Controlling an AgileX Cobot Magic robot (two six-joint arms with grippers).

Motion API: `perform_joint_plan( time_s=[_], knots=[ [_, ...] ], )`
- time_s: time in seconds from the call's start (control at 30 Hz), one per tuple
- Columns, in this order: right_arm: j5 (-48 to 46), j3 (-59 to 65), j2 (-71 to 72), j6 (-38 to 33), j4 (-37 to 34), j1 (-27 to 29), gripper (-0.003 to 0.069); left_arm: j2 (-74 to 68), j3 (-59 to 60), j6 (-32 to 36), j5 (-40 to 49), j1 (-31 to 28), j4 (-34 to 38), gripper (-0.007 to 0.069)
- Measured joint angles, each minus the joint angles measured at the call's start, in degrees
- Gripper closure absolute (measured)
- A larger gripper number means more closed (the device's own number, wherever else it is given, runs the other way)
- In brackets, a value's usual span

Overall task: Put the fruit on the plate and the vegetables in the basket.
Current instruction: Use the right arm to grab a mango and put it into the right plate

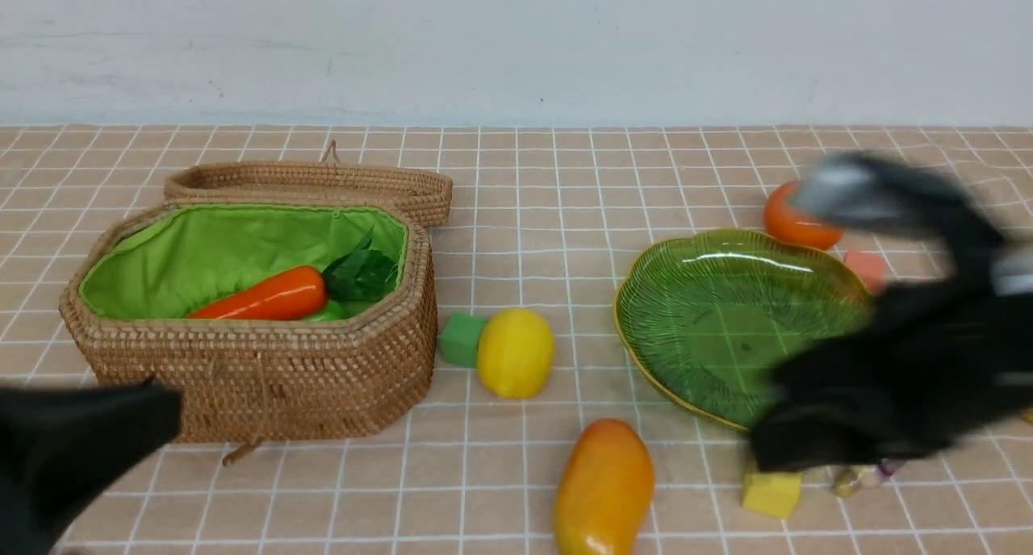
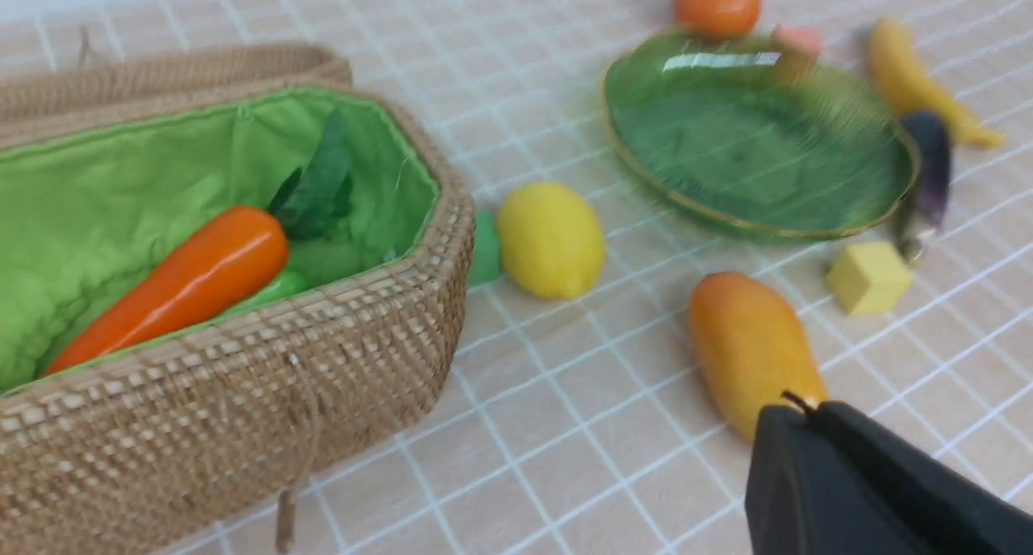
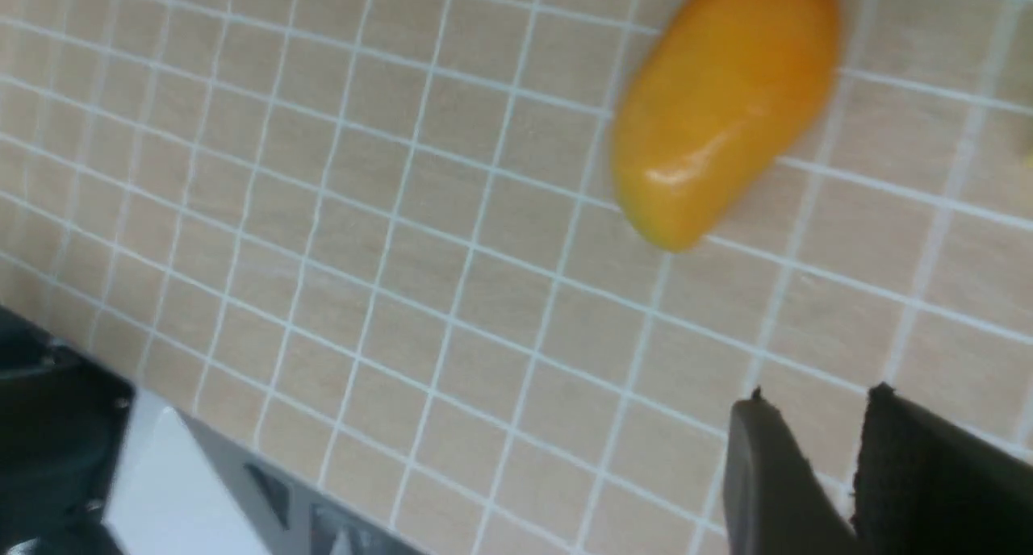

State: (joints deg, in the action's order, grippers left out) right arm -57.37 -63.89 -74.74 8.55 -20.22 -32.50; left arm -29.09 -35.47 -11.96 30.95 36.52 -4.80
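glossy orange-yellow toy mango (image 1: 604, 486) lies by the worktop's (image 1: 516, 216) front edge, mid-width, outside the translucent green leaf-shaped glass plate (image 1: 646, 353) toward the right edge. we judge the right gripper (image 3: 855, 426), jaws almost together, empty, is poised for it; left gripper (image 2: 807, 434): cannot tell

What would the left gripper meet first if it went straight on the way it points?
Probably the mango, which lies just ahead of the left gripper. Depth is unclear in the wrist view.
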Motion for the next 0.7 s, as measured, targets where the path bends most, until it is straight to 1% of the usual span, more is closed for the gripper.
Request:
perform_joint_plan(
  time_s=[0.03, 0.07, 0.1, 0.13, 0.17, 0.2, 0.23, 0.27, 0.33, 0.37, 0.4, 0.43, 0.5, 0.6, 0.67, 0.7],
  knots=[
    [1.2, -1.6, -3.4, 4.5, 3.3, -3.0, 0.0449, 2.3, 1.9, 0.0, -1.3, 0.0, 0.0, 0.0638],
    [1.3, -1.8, -4.0, 5.3, 3.9, -3.4, 0.0447, 2.9, 2.4, 0.0, -1.7, 0.0, 0.0, 0.0638],
    [2.1, -4.4, -9.6, 13.0, 9.0, -6.4, 0.0407, 5.0, 4.0, 0.0, -3.3, 0.0, 0.0, 0.0638],
    [2.1, -4.7, -10.2, 13.6, 9.5, -6.6, 0.0403, 5.2, 4.2, 0.0, -3.6, 0.0, 0.0, 0.0638],
    [2.3, -5.6, -12.3, 16.2, 11.3, -7.3, 0.0377, 5.7, 4.4, 0.0, -3.9, 0.0, 0.1, 0.0638],
    [2.5, -7.1, -15.4, 19.8, 13.6, -7.9, 0.0323, 6.1, 4.7, 0.0, -4.3, 0.0, 0.0, 0.0638],
    [2.6, -8.1, -17.8, 21.9, 15.2, -8.0, 0.0275, 6.3, 4.7, 0.0, -4.5, 0.0, 0.0, 0.0638],
    [2.8, -9.0, -20.1, 23.3, 16.5, -8.0, 0.0233, 6.3, 4.8, 0.0, -4.7, 0.0, 0.1, 0.0638],
    [3.4, -10.9, -24.4, 26.1, 19.1, -7.8, 0.0119, 6.3, 4.8, 0.0, -4.9, 0.0, 0.2, 0.0638],
    [3.7, -11.6, -26.0, 27.1, 19.9, -7.8, 0.0074, 6.3, 4.8, 0.0, -5.0, 0.0, 0.2, 0.0638],
    [3.8, -11.9, -26.8, 27.5, 20.2, -7.7, 0.0055, 6.3, 4.8, 0.0, -5.0, 0.0, 0.2, 0.0638],
    [4.2, -13.3, -30.1, 29.1, 20.9, -7.2, 0.0001, 6.3, 4.8, 0.0, -5.2, 0.0, 0.2, 0.0638],
    [4.5, -14.5, -33.2, 29.8, 20.8, -6.6, -0.0017, 6.3, 4.8, 0.0, -5.2, 0.0, 0.2, 0.0638],
    [4.6, -15.7, -36.7, 29.5, 20.2, -6.1, -0.0008, 6.3, 4.8, 0.0, -5.2, 0.0, 0.4, 0.0638],
    [4.7, -15.9, -39.4, 27.9, 18.3, -6.1, 0.0034, 6.3, 4.8, 0.0, -5.3, 0.0, 0.4, 0.0638],
    [4.8, -15.9, -39.7, 27.7, 17.9, -6.1, 0.0039, 6.3, 4.8, 0.0, -5.3, 0.0, 0.4, 0.0638]
  ],
)
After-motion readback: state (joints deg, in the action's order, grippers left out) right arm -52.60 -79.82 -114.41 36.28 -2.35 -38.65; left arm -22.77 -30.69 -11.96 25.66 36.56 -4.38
